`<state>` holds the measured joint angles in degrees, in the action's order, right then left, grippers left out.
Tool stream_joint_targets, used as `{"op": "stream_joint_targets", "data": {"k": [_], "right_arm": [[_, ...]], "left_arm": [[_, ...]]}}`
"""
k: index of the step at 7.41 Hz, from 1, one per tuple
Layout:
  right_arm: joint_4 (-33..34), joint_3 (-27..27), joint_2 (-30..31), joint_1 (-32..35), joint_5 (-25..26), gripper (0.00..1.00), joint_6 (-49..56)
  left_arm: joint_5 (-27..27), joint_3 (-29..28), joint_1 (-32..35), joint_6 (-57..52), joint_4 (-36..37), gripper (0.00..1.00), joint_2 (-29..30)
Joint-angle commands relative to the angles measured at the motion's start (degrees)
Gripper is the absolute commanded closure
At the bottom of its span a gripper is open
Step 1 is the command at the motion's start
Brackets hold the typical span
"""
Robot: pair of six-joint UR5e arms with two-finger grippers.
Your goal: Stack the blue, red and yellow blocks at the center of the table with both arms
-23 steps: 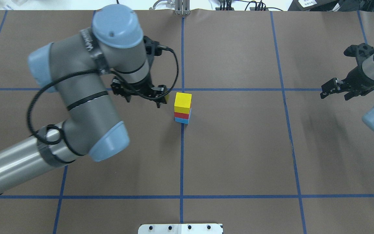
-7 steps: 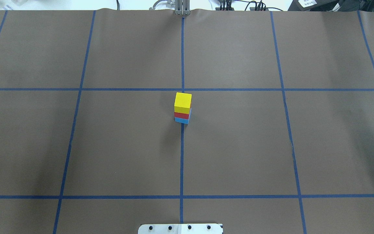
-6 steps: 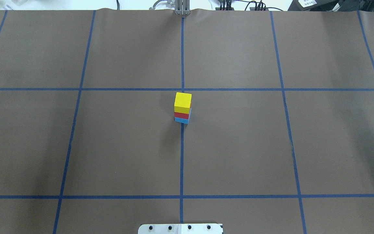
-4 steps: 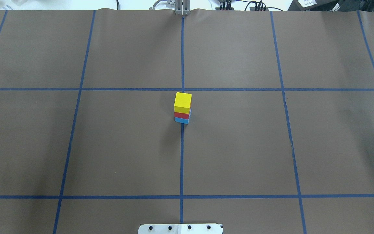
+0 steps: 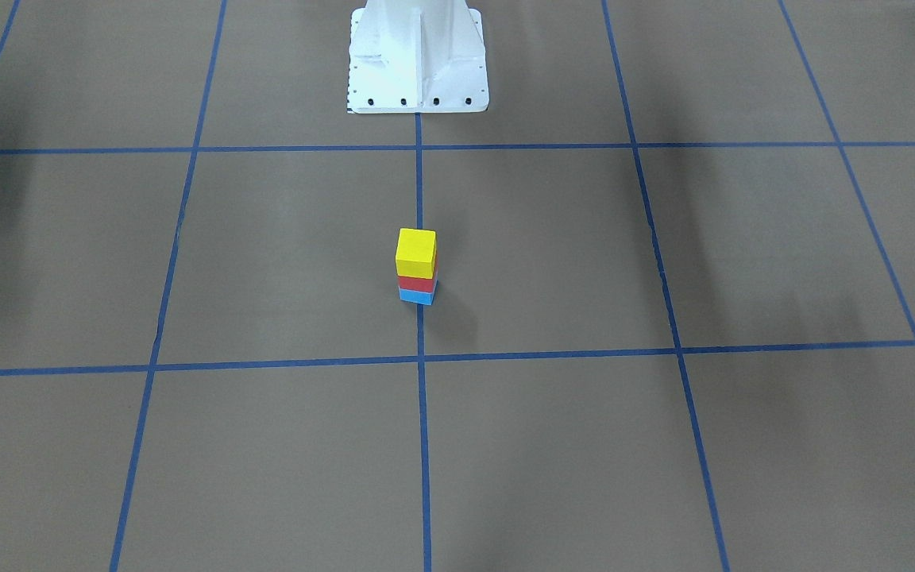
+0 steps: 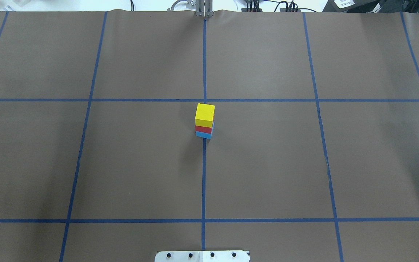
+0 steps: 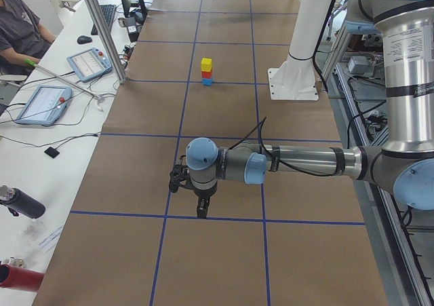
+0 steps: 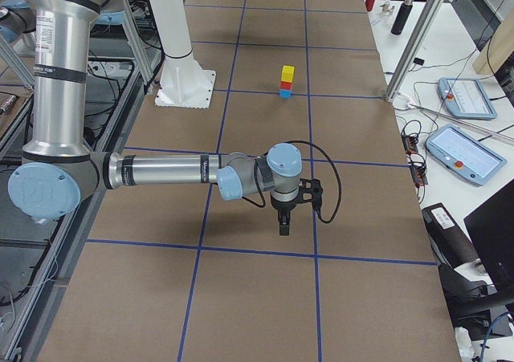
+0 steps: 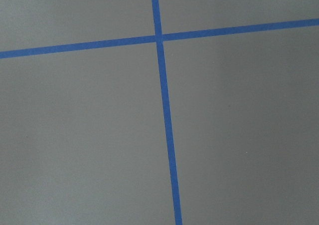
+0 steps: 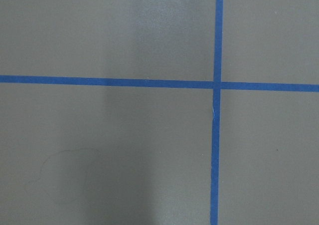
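Brown table [image 6: 267, 163]: paper-covered, marked with a grid of blue tape [image 6: 82, 145], and filling the overhead view.
Left arm [image 7: 298, 162]: nearest the camera in the left side view, it reaches in low from the right edge across the lower middle of the frame.
Left gripper [image 7: 201, 211]: black and pointing straight down, just above a tape line at lower centre of that view. It holds nothing that shows. Only the side view shows it clearly, so I cannot tell how its jaws stand.
Right arm [image 8: 161, 172]: nearest the camera in the right side view, it stretches in low from the left edge to mid-frame.
Right gripper [image 8: 283, 227]: black and pointing down over the table at the middle of that view, with nothing visible in it. I cannot tell how its jaws stand here either.
Wrist views: each shows only bare table and a tape crossing.
Blue block [image 6: 203, 135]: lowest in the stack, resting on the centre [image 6: 203, 145] on the middle tape line, just below a crossing in the overhead view.
Red block [image 6: 204, 129]: sits squarely on the blue one.
Yellow block [image 6: 205, 113]: on top, touching the red one.
Stack: upright and well apart from both grippers.
Pedestal [image 5: 418, 56]: white, with bolt holes along its foot, at top middle of the front view, beyond the stack.
Person [image 7: 20, 28]: seated at upper left of the left side view, beside a white bench with tablets [image 7: 88, 63].
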<state>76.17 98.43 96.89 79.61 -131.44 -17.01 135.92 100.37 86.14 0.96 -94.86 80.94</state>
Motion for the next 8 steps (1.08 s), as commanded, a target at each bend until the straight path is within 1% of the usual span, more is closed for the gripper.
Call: {"op": "stream_joint_targets", "data": {"k": [1,2,3,4,6,7,8], "right_arm": [[2.6,-0.3,-0.2,-0.2,0.0,0.00,1.9],[8.9,0.4,-1.3,1.3,-1.0,0.00,6.7],[15.0,-0.2,-3.4,3.3,-0.8,0.00,14.6],[18.3,0.4,-3.8,4.5,-0.8,0.00,16.5],[18.4,-0.9,-4.8,4.3,-0.4,0.00,14.7],[18.1,-0.9,-5.6,4.3,-0.5,0.00,11.0],[18.0,-0.8,-5.8,4.0,-0.5,0.00,8.2]], "left_arm": [[-0.2,-0.7,0.0,1.6,0.2,0.00,1.2],[-0.6,-1.5,0.2,1.7,0.8,0.00,2.2],[-0.7,-4.2,0.2,1.7,0.8,0.00,4.3],[-1.2,-5.3,0.1,1.7,0.8,0.00,5.1],[-1.2,-4.8,0.2,1.8,1.8,0.00,6.2],[-1.3,-4.6,0.3,1.3,4.2,0.00,6.3],[-3.2,-4.4,0.4,1.2,4.5,0.00,6.9]]}}
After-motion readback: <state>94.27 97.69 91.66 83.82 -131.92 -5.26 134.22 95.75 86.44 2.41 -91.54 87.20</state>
